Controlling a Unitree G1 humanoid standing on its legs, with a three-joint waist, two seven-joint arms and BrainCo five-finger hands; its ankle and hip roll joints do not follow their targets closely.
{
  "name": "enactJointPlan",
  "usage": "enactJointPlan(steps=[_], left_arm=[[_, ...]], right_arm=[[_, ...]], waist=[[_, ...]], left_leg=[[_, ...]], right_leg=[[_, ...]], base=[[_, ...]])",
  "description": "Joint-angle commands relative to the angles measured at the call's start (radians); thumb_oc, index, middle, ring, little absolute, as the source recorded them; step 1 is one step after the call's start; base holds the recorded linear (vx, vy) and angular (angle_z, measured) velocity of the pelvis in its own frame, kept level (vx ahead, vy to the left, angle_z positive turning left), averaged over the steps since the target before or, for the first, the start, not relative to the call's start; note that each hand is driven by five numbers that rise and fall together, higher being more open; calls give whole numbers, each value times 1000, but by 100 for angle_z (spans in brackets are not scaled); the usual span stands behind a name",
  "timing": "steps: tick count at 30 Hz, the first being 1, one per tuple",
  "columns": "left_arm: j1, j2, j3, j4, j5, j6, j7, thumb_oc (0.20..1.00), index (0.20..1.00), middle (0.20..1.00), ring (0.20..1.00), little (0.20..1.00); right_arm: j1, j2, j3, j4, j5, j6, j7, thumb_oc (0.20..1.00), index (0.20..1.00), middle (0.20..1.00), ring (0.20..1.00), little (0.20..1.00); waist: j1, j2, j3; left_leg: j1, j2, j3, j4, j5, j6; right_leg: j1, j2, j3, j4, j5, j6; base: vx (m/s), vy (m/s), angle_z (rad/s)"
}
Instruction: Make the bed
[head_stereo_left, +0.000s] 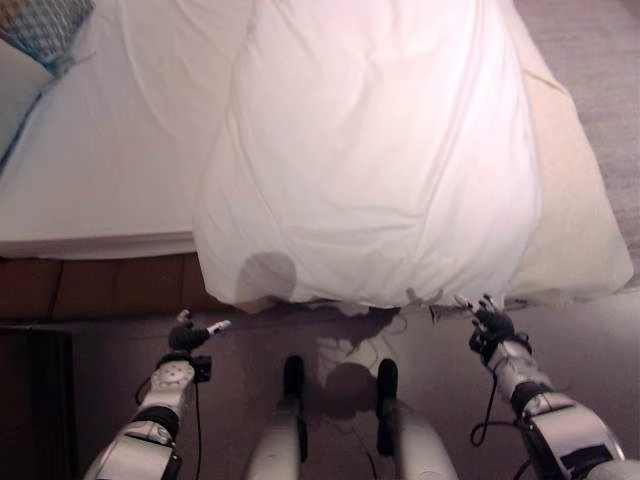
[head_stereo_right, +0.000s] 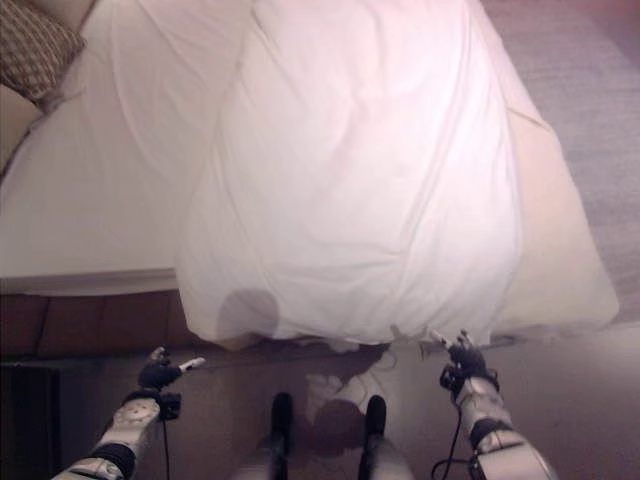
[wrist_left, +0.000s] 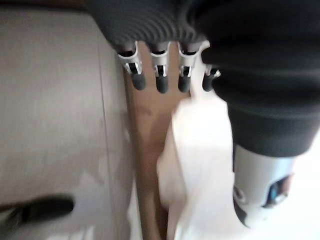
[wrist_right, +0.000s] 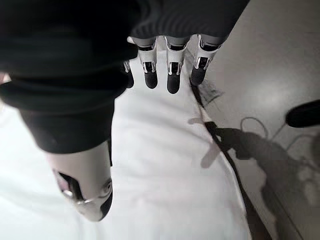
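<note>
A white duvet (head_stereo_left: 380, 170) lies bunched along the middle and right of the bed, and its lower edge hangs over the foot end. The white sheet (head_stereo_left: 100, 170) on the bed's left side is bare. My left hand (head_stereo_left: 187, 335) hovers low, in front of the wooden bed base, apart from the duvet, fingers relaxed and empty. My right hand (head_stereo_left: 490, 325) sits just below the duvet's right hanging corner, also relaxed with nothing in it. Past the fingers (wrist_right: 172, 75) in the right wrist view the duvet (wrist_right: 165, 165) spreads close by.
A patterned cushion (head_stereo_left: 45, 30) rests at the far left corner of the bed. The brown wooden bed base (head_stereo_left: 100, 285) shows under the mattress on the left. Grey carpet (head_stereo_left: 600, 60) runs along the bed's right side.
</note>
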Motion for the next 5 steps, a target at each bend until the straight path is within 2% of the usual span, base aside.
enactJointPlan(steps=[1,5], left_arm=[[-14,-40,-23,65,41,9,-60,1000,1000,1000,1000,1000],[32,-120,-72,98,85,35,-108,1000,1000,1000,1000,1000]], right_arm=[[17,6,19,1,-64,-38,9,1000,1000,1000,1000,1000],[97,35,50,28,-161,-21,32,1000,1000,1000,1000,1000]], waist=[[-5,1,-59],[-8,4,-124]], left_leg=[[-28,8,-11,-12,25,-26],[26,13,-8,-12,6,-24]], right_leg=[[-21,-24,45,6,11,76],[36,-27,47,-10,1,79]], base=[[56,12,-5],[52,4,-8]])
